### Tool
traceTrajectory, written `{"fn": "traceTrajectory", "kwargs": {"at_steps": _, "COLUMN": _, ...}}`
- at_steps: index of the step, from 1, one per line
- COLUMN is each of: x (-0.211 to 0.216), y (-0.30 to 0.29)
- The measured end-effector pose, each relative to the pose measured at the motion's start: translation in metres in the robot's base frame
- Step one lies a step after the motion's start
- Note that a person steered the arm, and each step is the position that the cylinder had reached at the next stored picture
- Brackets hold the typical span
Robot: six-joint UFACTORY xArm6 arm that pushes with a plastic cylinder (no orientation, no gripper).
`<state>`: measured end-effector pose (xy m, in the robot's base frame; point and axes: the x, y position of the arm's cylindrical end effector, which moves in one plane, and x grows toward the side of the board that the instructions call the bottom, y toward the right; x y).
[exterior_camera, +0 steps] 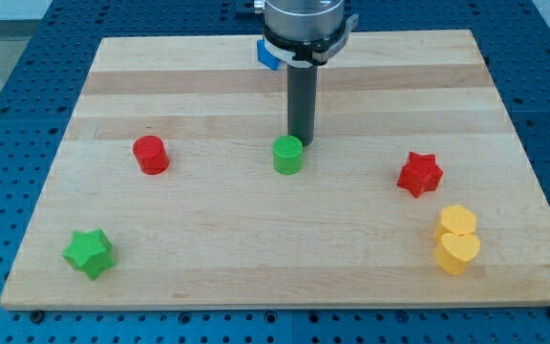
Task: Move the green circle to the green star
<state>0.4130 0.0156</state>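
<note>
My tip (303, 142) stands just behind the green circle (288, 155), at its upper right edge, touching it or nearly so; the exact contact is hard to tell. There are no jaws on this arm, only the straight dark rod, so nothing is held. The green circle sits near the middle of the wooden tabletop (208, 229). The green star (89, 252) lies well apart from it, near the view's bottom left corner. A red circle (150, 155) sits to the view's left of the green circle, about level with it. A red star (419, 174) lies toward the view's right. Below that, two yellow blocks touch each other: a yellow block (456, 220) of unclear shape, and a yellow heart (457, 253) just beneath it. A blue block (269, 53) peeks out behind the arm at the view's top, mostly hidden
</note>
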Motion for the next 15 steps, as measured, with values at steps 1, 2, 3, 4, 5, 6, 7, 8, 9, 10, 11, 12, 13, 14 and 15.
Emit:
{"fn": "traceTrajectory", "kwargs": {"at_steps": 1, "x": 0.002, "y": -0.006}}
{"fn": "traceTrajectory", "kwargs": {"at_steps": 2, "x": 0.009, "y": -0.008}}
{"fn": "traceTrajectory", "kwargs": {"at_steps": 3, "x": 0.014, "y": -0.008}}
{"fn": "traceTrajectory", "kwargs": {"at_steps": 4, "x": 0.018, "y": -0.008}}
{"fn": "traceTrajectory", "kwargs": {"at_steps": 5, "x": 0.023, "y": -0.008}}
{"fn": "traceTrajectory", "kwargs": {"at_steps": 6, "x": 0.028, "y": -0.008}}
{"fn": "traceTrajectory", "kwargs": {"at_steps": 7, "x": 0.037, "y": -0.005}}
{"fn": "traceTrajectory", "kwargs": {"at_steps": 8, "x": 0.045, "y": 0.004}}
{"fn": "traceTrajectory", "kwargs": {"at_steps": 9, "x": 0.049, "y": 0.004}}
{"fn": "traceTrajectory", "kwargs": {"at_steps": 10, "x": 0.056, "y": 0.004}}
{"fn": "traceTrajectory", "kwargs": {"at_steps": 11, "x": 0.064, "y": 0.003}}
{"fn": "traceTrajectory", "kwargs": {"at_steps": 12, "x": 0.072, "y": -0.003}}
{"fn": "traceTrajectory", "kwargs": {"at_steps": 13, "x": 0.073, "y": -0.018}}
{"fn": "traceTrajectory", "kwargs": {"at_steps": 14, "x": 0.077, "y": -0.041}}
{"fn": "traceTrajectory", "kwargs": {"at_steps": 15, "x": 0.090, "y": -0.063}}
